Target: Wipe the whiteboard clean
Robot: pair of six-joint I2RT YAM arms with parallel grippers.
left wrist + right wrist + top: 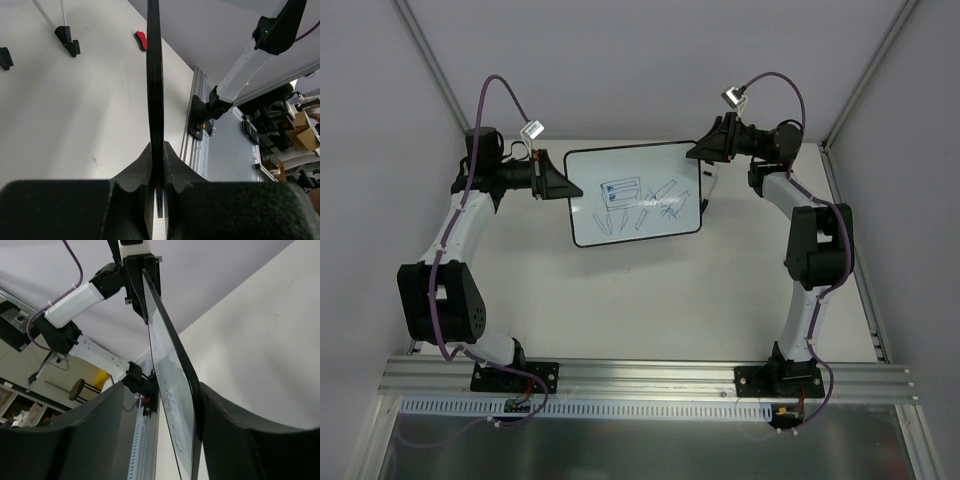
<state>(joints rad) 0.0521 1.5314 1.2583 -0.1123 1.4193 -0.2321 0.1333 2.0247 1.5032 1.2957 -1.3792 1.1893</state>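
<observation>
**The whiteboard (635, 195) hangs aloft, scribbles unwiped**

I have the left hand (564, 187) clenched on the whiteboard's left edge. It carries the whiteboard off the counter (650, 300), blue-scribbled face exposed for wiping. The right hand (700, 150) straddles the whiteboard's right edge, fingers apart, grasping nothing. I judge it free to fetch the red eraser (141, 40), which lies apart from the whiteboard.

The small rectangular whiteboard (635, 195) had a smooth, glossy white face in a thin matt black frame. The flat white table (650, 300) looked matt and faintly scuffed. The long ribbed rail (650, 378) was bare silver metal. The left gripper (157, 150) was matt black plastic.
</observation>
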